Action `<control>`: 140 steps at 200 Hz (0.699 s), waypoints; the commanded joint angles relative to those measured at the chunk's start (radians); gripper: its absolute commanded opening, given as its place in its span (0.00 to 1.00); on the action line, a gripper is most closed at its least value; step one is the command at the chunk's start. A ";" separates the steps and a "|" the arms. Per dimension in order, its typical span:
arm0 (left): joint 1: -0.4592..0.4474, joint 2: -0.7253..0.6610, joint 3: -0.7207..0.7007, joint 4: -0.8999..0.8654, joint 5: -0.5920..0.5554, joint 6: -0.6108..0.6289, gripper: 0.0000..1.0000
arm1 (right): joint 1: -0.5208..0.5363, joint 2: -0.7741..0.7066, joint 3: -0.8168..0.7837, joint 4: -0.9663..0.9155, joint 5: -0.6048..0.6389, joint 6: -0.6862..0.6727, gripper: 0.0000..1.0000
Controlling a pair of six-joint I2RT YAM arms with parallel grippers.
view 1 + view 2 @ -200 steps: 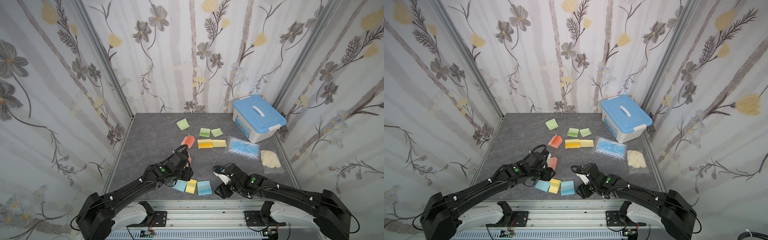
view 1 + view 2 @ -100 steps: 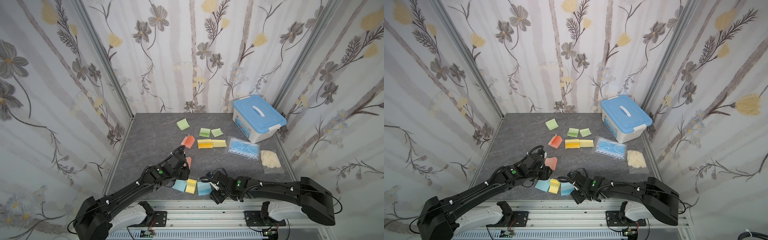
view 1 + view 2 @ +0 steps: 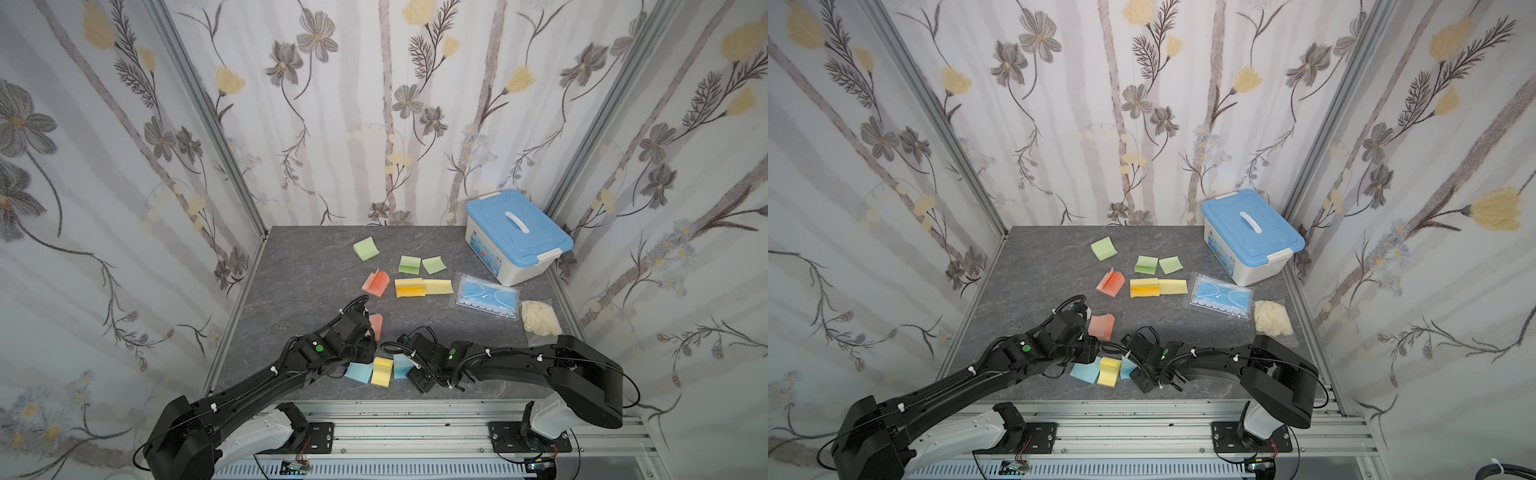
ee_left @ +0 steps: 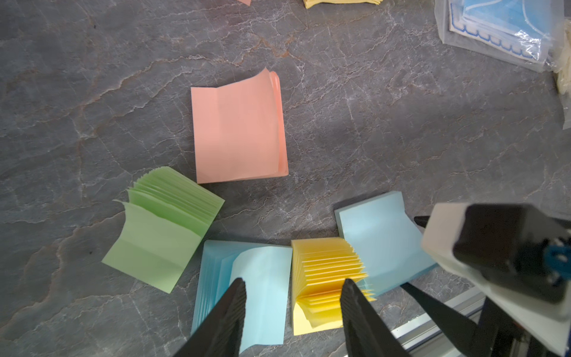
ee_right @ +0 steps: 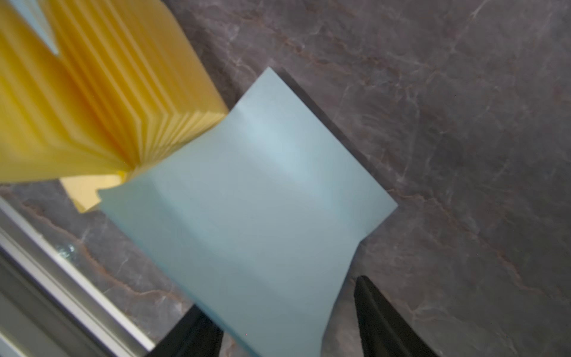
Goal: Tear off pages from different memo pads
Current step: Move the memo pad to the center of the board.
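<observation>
Farthest left on my screen, the left claw (image 4: 293, 279) hangs low over the near edge of the tabletop (image 3: 299, 282), jaws roughly half apart with nothing between them. One fingertip is over the light blue pad (image 4: 247, 287), the other over the fanned yellow pad (image 4: 324, 272) just beside it. My wrist camera also picks up a near green pad (image 4: 163, 228), leaves fanned, on the far side of that blue pad from the yellow one. A flat salmon pad (image 3: 376, 324) lies just behind the row.

Next comes the second light blue pad (image 5: 247, 216), against the yellow one. The right claw (image 5: 281, 296) stands open around its corner. The top leaf runs between the jaws, one finger hidden behind the paper and the other clear of its edge, so nothing is gripped.

Farther back, in order, I see:
- a far green pad (image 3: 365, 248)
- a fanned salmon pad (image 3: 376, 284)
- a middle green pad (image 3: 409, 264) with a green page (image 3: 433, 264) just beside it
- a far yellow pad (image 3: 409, 288) touching a yellow page (image 3: 438, 286)

Then come the packet of blue masks (image 3: 486, 296), a clear bag of something cream (image 3: 540, 318), and the blue-lidded white box (image 3: 517, 235) in the back right corner.
</observation>
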 commanded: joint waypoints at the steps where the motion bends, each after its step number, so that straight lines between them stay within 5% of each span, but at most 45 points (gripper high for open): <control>1: 0.000 0.010 -0.007 0.029 -0.005 -0.001 0.53 | -0.059 0.036 0.035 0.005 0.053 -0.075 0.67; 68: 0.000 0.084 0.009 0.136 0.111 0.019 0.53 | -0.276 0.029 0.073 0.007 -0.053 -0.140 0.72; 140: 0.000 0.242 0.059 0.290 0.232 0.044 0.52 | -0.294 -0.179 -0.033 0.014 -0.087 -0.056 0.76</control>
